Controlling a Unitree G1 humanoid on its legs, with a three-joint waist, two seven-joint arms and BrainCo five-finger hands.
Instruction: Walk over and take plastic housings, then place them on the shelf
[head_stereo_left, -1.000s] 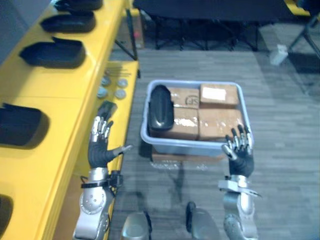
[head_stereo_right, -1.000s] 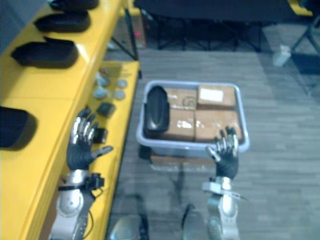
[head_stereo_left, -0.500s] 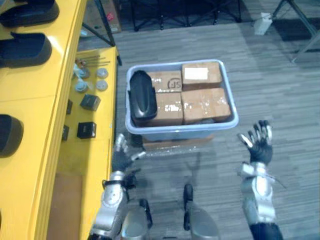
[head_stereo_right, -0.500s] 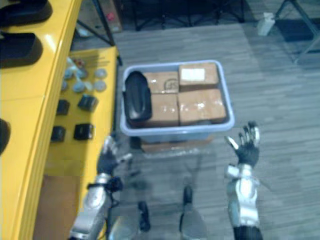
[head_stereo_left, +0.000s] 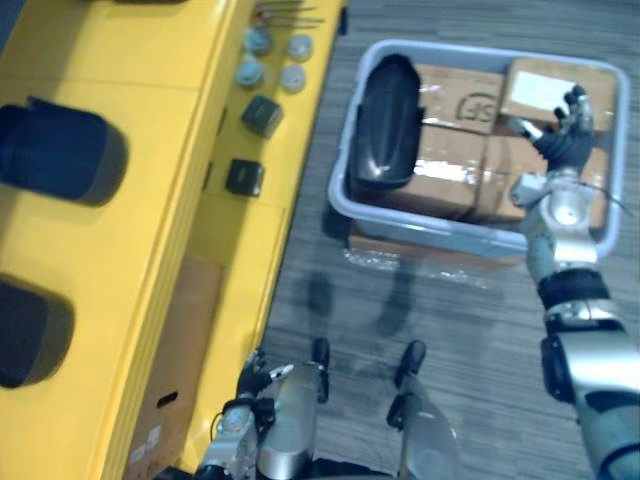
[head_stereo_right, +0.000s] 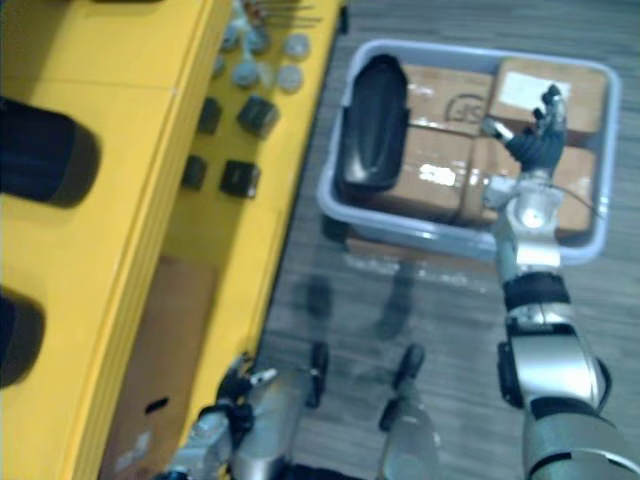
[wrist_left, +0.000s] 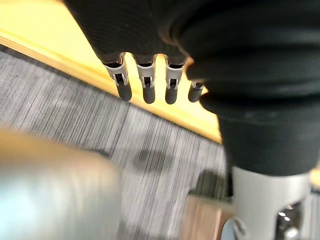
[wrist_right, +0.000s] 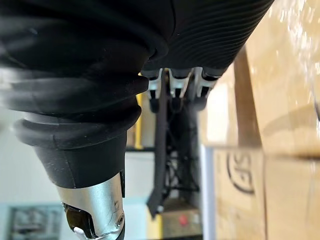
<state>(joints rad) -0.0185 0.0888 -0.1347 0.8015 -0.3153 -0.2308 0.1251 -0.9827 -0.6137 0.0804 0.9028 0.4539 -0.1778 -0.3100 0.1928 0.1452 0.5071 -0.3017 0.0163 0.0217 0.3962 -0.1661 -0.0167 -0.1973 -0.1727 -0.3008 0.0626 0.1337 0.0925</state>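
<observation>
Plastic housing (head_stereo_left: 383, 125) leans on cardboard boxes (head_stereo_left: 450, 165) inside the bin (head_stereo_left: 440, 232), ungrasped, while the right hand (head_stereo_left: 565, 140) hovers spread and empty over the boxes, left hand (wrist_left: 148, 85) relaxed low, so the pick-up seems in hand and next calls for reaching across to close on it.

Housing (head_stereo_left: 382, 135) clear above, boxes (head_stereo_left: 450, 165) packing bin (head_stereo_left: 430, 232) alongside, yellow shelf (head_stereo_left: 120, 80) left

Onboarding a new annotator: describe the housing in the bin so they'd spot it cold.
Find the grey bin standing beside the yellow shelf; it is packed with brown cardboard boxes. The plastic housing lies on top of them at the end nearest the shelf. It is the only black, glossy, rounded shell there; everything around it is square and brown.
</observation>
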